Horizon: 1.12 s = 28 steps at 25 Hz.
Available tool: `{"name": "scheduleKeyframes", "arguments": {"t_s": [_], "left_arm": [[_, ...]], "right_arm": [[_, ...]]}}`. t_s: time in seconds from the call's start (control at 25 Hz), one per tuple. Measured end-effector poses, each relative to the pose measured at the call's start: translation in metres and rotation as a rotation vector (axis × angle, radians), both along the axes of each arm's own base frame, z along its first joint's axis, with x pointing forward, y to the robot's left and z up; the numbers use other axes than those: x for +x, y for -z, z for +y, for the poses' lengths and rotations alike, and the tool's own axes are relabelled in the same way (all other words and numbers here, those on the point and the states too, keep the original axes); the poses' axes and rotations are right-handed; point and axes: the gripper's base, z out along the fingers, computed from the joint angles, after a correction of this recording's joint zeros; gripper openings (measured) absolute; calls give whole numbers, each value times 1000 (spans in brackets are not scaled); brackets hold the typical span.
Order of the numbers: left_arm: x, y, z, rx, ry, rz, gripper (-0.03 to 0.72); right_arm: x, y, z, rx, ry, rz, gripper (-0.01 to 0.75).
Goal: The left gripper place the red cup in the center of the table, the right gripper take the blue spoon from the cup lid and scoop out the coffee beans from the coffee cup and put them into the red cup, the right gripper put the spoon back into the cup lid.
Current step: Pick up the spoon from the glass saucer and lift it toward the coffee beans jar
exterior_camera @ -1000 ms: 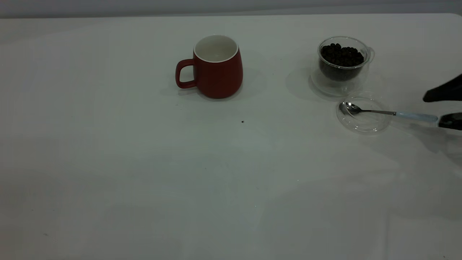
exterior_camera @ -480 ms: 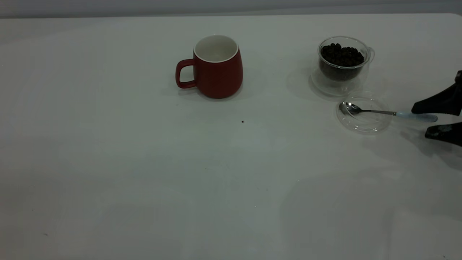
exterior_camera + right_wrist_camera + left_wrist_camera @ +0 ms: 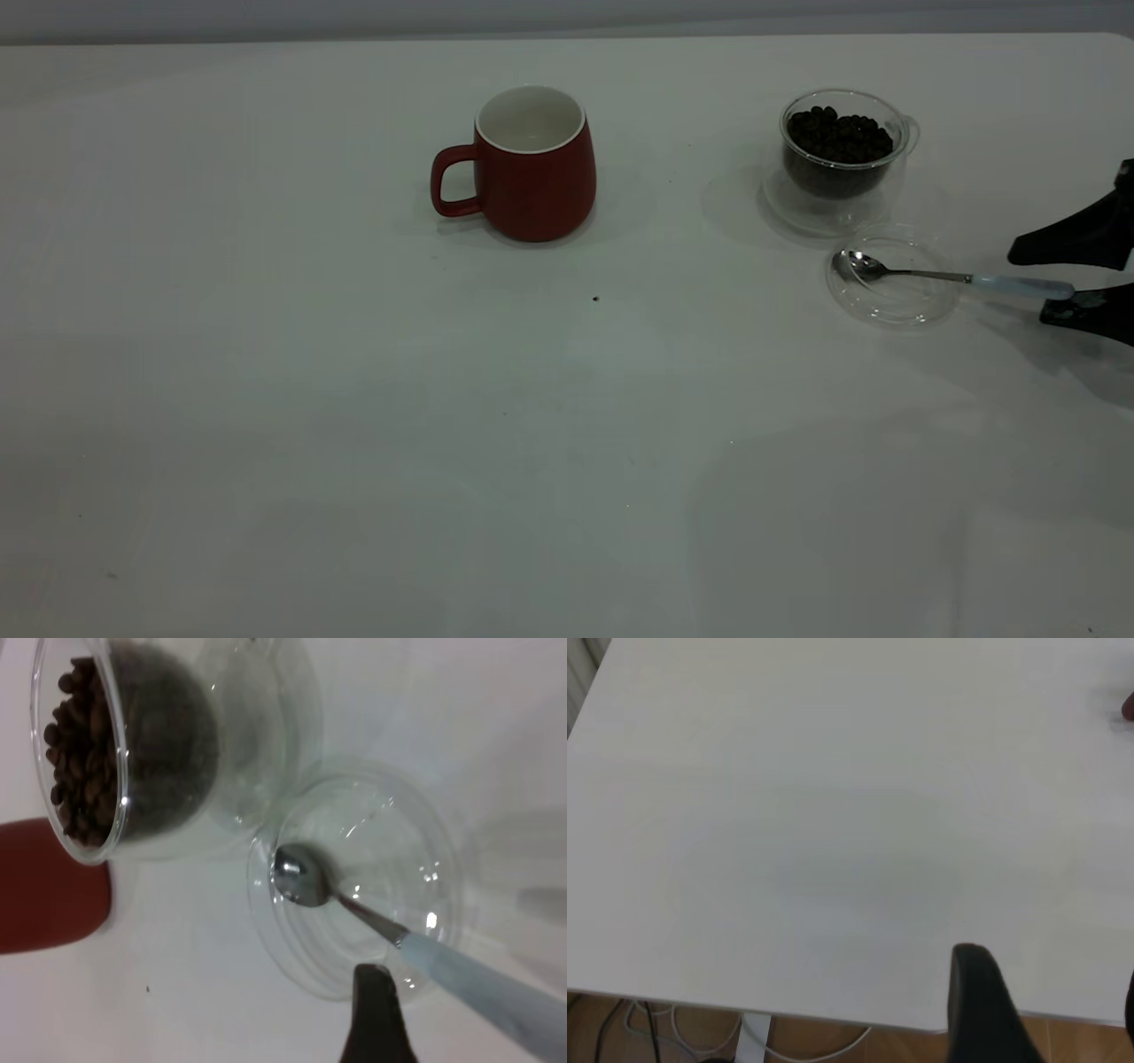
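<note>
We read this as probably a lab or test bench: plain white table (image 3: 354,443), bare pale wall at 12 o'clock, loose cables (image 3: 647,1028) on a wood-toned floor under the table edge.

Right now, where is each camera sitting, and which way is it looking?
Exterior view: outside the rig, above, facing the table; shows the red cup, coffee cup, and the right gripper, jaws open around the blue spoon.
Left wrist view: on the left arm, looking at bare table by its edge; one dark finger shows.
Right wrist view: on the right arm, looking down on the cup lid.
Exterior and right wrist share spoon, lid, coffee beans.
</note>
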Motion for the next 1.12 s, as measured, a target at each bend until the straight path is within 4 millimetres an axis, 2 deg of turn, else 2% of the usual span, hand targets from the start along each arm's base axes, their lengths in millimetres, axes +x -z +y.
{"name": "scheduleKeyframes", "arguments": {"t_s": [0.16, 0.64, 0.88, 1.12], "left_arm": [[0, 0, 0, 0, 0, 0, 445], [0, 0, 0, 0, 0, 0, 445], [0, 0, 0, 0, 0, 0, 445], [0, 0, 0, 0, 0, 0, 445]], "right_arm": [[0, 1, 7, 9, -21, 1, 577], [-1, 5, 7, 13, -20, 14, 560], [-2, 5, 7, 14, -20, 14, 463], [-2, 5, 7, 9, -27, 8, 313]]}}
